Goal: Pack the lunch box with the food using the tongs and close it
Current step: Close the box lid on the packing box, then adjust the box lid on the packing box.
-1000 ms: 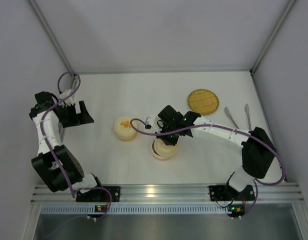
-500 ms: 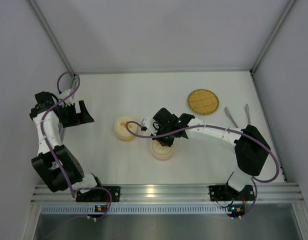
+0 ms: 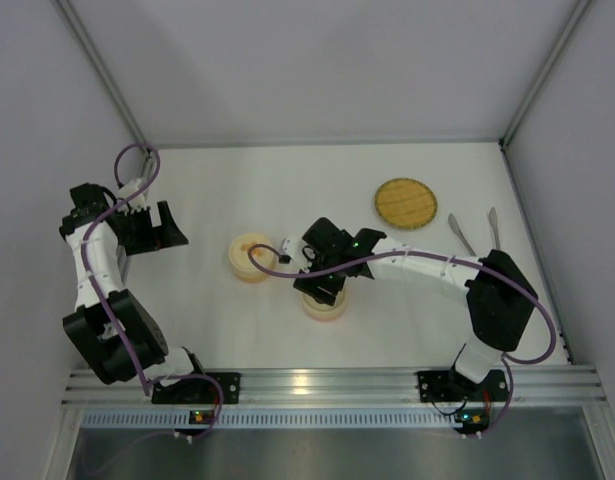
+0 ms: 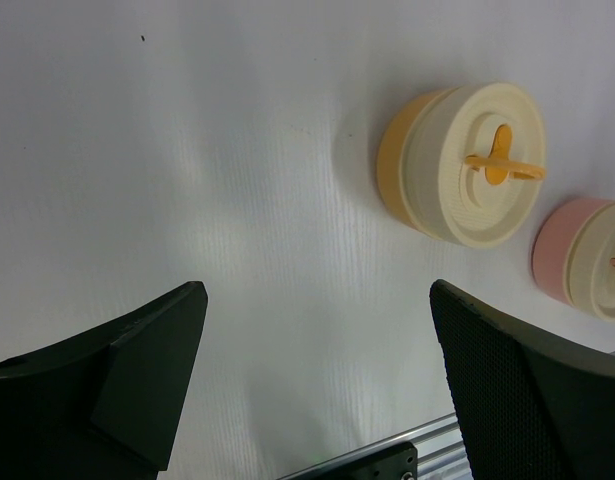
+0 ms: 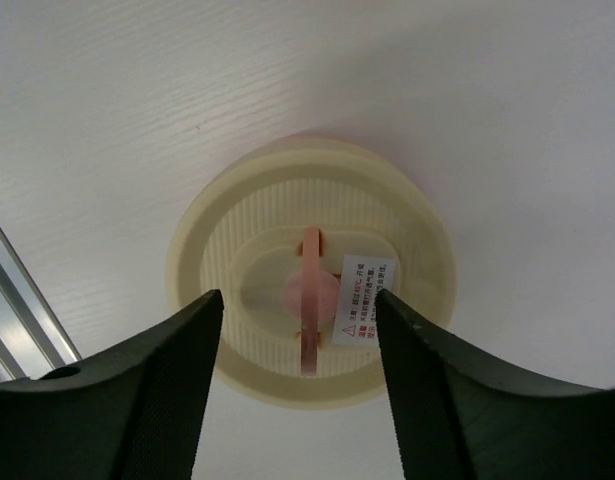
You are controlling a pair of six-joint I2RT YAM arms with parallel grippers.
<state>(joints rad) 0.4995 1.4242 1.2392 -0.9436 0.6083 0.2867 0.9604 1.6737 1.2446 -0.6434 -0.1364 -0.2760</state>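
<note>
Right claw [image 5: 297, 300] parted over cream lid [image 5: 287, 215], holding nothing.

1. The right gripper [image 3: 322, 287] hangs over the pink lunch box [image 3: 325, 310], jaws parted; straight below, the cream lid [image 5: 247, 230] blocks descent.
2. The right arm [image 3: 427, 268] lies across mid-table, barring the way from the near edge to the woven plate [image 3: 405, 202].
3. The orange lunch box [image 3: 251, 258] stands just beside the pink one, leaving a narrow gap (a purple cable [image 3: 265, 265] loops over it).
4. The left gripper [image 4: 317, 290], jaws wide apart, faces bare table [image 4: 237, 200] up to the orange box.
5. The tongs [image 3: 461, 236] lie near the right wall, with open table behind the boxes.
</note>
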